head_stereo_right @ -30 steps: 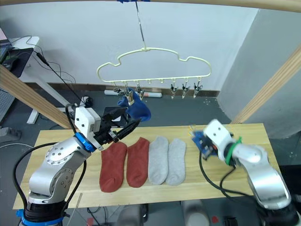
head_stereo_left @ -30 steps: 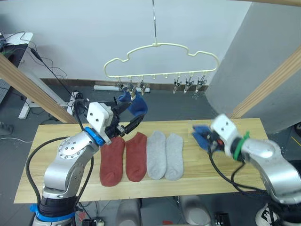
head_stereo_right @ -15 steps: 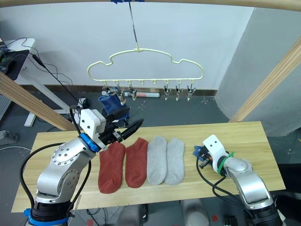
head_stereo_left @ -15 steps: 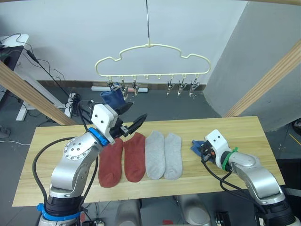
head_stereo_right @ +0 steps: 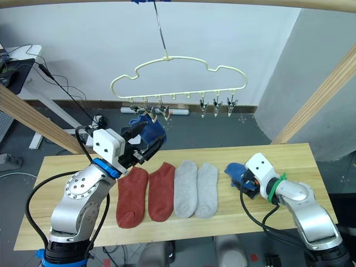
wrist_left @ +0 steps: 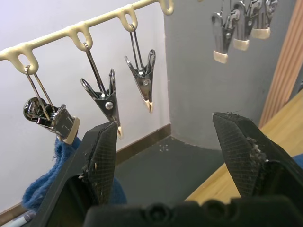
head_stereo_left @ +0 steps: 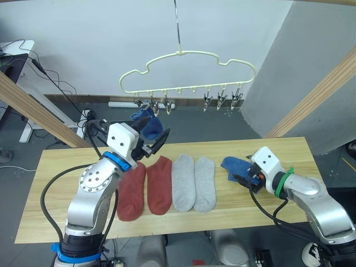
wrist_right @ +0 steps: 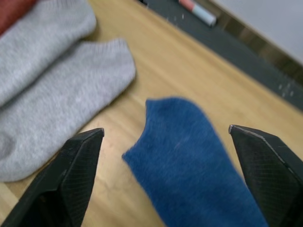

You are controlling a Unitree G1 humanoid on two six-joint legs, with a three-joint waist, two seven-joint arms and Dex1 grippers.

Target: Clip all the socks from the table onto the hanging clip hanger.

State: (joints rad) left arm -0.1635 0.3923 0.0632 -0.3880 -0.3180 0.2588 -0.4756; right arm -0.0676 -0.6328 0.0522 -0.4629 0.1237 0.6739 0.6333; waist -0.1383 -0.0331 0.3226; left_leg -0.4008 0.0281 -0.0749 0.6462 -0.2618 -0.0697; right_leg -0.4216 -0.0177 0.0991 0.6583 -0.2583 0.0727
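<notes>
Right claw (wrist_right: pixel 165 175) over blue sock (wrist_right: pixel 199 156)

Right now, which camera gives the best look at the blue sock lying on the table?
The right wrist view: the blue sock lies large between the right gripper's open fingers, its edge close to a grey sock. The two eye views show it small and partly hidden, on the table in front of that gripper.

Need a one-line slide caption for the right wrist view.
Open right gripper poised over the blue sock on the table, grey socks alongside.
</notes>
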